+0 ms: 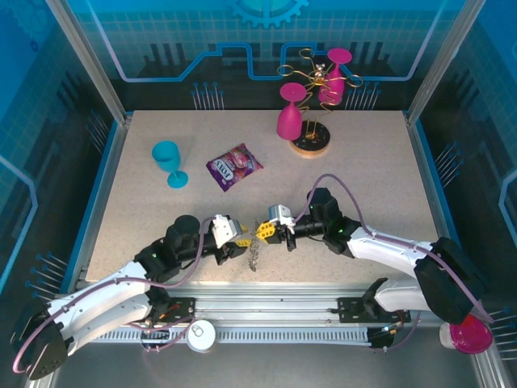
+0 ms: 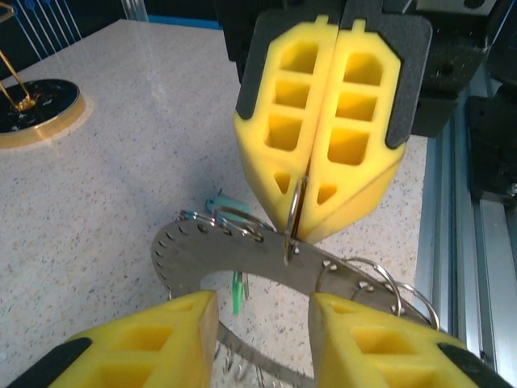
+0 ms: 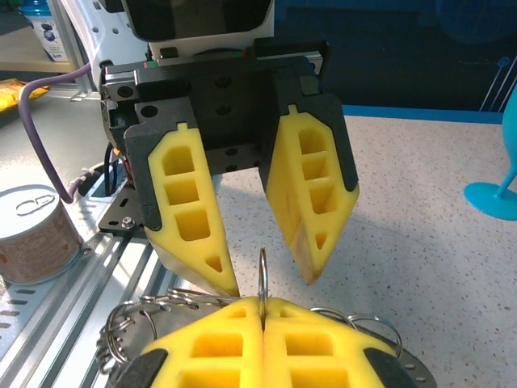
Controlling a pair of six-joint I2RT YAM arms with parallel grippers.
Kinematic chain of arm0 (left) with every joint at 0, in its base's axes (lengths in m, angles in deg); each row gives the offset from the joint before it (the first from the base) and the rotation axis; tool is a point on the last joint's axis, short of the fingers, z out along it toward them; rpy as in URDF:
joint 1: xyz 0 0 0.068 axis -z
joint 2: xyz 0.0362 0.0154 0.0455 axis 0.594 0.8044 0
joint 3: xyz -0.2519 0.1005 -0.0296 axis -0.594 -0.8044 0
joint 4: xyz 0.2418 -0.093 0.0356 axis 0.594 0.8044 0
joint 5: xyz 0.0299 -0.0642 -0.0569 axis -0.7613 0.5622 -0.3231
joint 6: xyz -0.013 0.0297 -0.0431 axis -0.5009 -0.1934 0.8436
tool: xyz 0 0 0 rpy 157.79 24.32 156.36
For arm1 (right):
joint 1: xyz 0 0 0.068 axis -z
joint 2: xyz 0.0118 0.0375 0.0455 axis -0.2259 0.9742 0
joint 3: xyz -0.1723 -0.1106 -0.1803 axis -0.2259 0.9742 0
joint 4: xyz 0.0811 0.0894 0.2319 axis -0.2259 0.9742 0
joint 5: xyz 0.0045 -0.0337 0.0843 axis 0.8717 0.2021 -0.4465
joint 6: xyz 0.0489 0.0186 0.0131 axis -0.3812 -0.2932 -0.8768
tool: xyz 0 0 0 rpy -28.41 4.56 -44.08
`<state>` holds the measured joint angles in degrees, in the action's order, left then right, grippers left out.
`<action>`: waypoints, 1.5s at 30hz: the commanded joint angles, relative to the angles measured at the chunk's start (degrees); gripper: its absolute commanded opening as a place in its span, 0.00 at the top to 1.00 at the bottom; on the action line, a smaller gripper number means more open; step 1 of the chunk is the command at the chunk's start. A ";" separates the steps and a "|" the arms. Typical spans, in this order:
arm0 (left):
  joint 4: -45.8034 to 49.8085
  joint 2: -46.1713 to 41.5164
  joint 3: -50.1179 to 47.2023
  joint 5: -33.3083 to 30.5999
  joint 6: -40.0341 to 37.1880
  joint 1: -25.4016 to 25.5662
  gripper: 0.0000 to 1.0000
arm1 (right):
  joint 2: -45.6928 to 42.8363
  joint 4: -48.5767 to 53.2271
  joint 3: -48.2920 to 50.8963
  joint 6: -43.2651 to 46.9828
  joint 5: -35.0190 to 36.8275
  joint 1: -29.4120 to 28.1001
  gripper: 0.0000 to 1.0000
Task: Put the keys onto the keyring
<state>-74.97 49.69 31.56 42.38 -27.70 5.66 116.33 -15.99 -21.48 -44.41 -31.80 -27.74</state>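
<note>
Right pincer (image 2: 300,230) clenched on a wire loop (image 2: 294,212) of the keyring (image 2: 242,257); left pincer (image 2: 262,311) released, directly opposite, near the rim.

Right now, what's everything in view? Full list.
keyring: 1, silver metal, front centre
keys: 2, green and grey-green, at keyring
packet: 1, purple, centre
goblet: 1, teal, left
glasses: 2, pink, on rack
rack: 1, gold wire, back right
can: 1, white lid, front rail
round item: 1, pink, front right corner
left gripper: 1, yellow pads, open, at keyring
right gripper: 1, yellow pads, shut on keyring loop
</note>
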 commanded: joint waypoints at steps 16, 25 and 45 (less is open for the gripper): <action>-11.96 1.60 -2.01 5.07 2.91 -0.39 0.80 | 0.67 -3.54 -0.60 -1.45 -5.48 0.32 1.00; -17.31 3.86 -2.48 7.02 3.42 -0.37 1.00 | 1.97 -3.33 -1.91 -1.83 -7.21 -0.24 1.00; -7.83 6.36 2.33 -2.38 -4.12 0.85 1.00 | -4.76 16.36 -3.78 9.02 13.67 -1.76 0.75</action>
<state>-82.54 55.98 31.52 40.61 -29.58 6.12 112.03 -2.57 -23.23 -38.42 -19.23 -28.25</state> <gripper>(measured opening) 0.047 0.251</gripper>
